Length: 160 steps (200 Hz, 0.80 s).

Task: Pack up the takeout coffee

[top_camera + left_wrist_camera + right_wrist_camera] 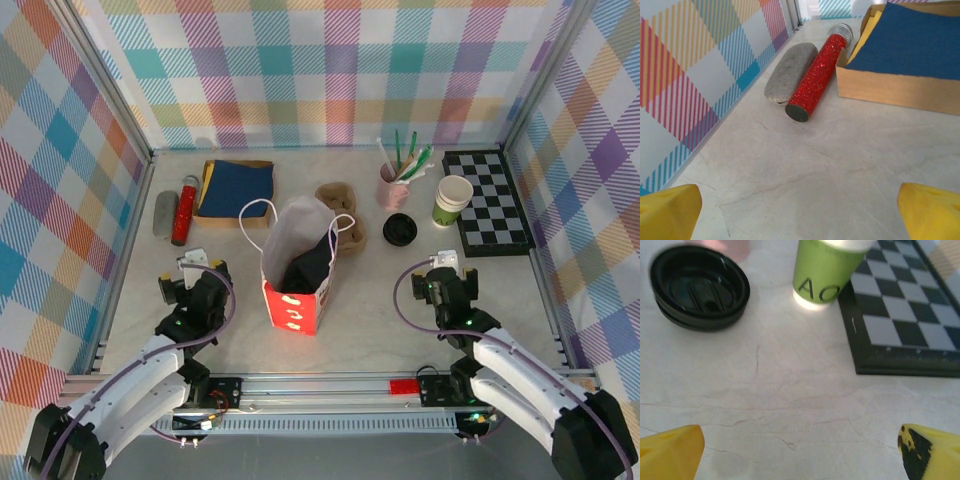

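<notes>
Left gripper (800,212): hangs low over bare table (370,300) at the near left, released, yellow fingers (667,210) spread wide, grips nothing. Faces a red glitter tube (816,77) lying flat, pressed alongside a grey oblong (790,72) near the left wall, far end by the corner of a box (890,87) with blue cloth inside.

Right gripper (800,452): hangs low at the near right, likewise released, fingers (670,450) wide apart, grips nothing.

Lid (700,287): black, round, lies flat on the table ahead and left of the right gripper, well clear of it. Shows no cup body beneath. Sits between bag (295,305) and board (487,205), just nearer than the pink cup (389,188) of straws.

Green cup (453,200): stands upright, white-rimmed, lidless, just beside the board's left edge, right of the lid and apart from it.

Bag: stands open mid-table between the arms, red below, white above, handles up. Holds a dark shape, too unclear to name. Behind it, touching or nearly so: brown carrier (345,215).
</notes>
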{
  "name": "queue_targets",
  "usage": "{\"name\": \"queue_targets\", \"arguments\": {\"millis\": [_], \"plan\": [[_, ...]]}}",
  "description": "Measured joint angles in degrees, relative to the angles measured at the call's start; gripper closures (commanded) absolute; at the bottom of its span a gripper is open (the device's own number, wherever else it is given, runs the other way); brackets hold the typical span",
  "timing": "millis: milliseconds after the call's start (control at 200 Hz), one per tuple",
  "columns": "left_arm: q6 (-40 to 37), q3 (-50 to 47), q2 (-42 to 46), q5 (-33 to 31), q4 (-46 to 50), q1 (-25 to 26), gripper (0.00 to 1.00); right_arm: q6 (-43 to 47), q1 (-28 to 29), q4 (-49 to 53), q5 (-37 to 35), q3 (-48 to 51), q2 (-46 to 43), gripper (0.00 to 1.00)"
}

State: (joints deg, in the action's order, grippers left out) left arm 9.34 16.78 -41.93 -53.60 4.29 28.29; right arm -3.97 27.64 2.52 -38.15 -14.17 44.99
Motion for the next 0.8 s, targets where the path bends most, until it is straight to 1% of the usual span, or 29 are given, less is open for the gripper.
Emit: {"name": "queue_targets", "arguments": {"millis": [140, 250, 370, 480, 645, 800], "plan": [[-1.1, -1.8, -3.9, 1.0, -5.4, 0.0, 0.0, 1.6, -2.1, -7.9, 2.3, 0.7, 3.3, 0.01], [-3.1, -3.0, -5.5, 2.1, -11.4, 0.0, 0.0, 2.6, -5.9, -15.0, 4.7, 0.8, 6.4, 0.01], [-6.0, -5.1, -7.7, 2.8, -19.8, -0.6, 0.0, 3.5, -10.0, -24.0, 7.8, 1.8, 10.4, 0.01], [-8.3, -7.3, -11.6, 5.2, -29.3, -2.8, 0.0, 4.1, -12.9, -32.2, 10.6, 2.2, 16.0, 0.01], [-10.5, -8.0, -21.1, 9.0, -42.3, -6.9, 0.0, 4.9, -14.5, -42.7, 13.3, 2.2, 23.3, 0.01], [-11.6, -8.0, -27.0, 11.5, -51.6, -8.1, 0.0, 5.1, -14.9, -48.9, 14.8, 2.4, 25.2, 0.01]]}}
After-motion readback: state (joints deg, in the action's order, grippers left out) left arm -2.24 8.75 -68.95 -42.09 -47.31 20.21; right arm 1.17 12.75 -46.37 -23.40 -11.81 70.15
